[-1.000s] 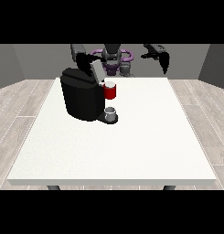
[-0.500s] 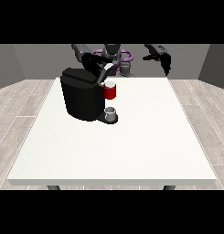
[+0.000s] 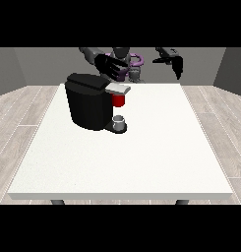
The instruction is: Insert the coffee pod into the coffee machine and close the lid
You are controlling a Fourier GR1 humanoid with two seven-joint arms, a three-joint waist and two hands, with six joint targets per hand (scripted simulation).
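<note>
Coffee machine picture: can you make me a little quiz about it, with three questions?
1. True or false: the coffee machine stands on the white table.
2. What colour is the part under the machine's grey lid? A green, B red, C yellow.
3. Which hand is nearer the machine?

Key: 1 true. 2 B. 3 The hand at the view's left; the hand at the view's right hangs apart from it.

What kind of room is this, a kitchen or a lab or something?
Hard to say for certain; it looks like a bare test room rather than a kitchen. A large white table stands on pale wood-plank flooring with plain grey walls, and only a black coffee machine sits on it.
</note>
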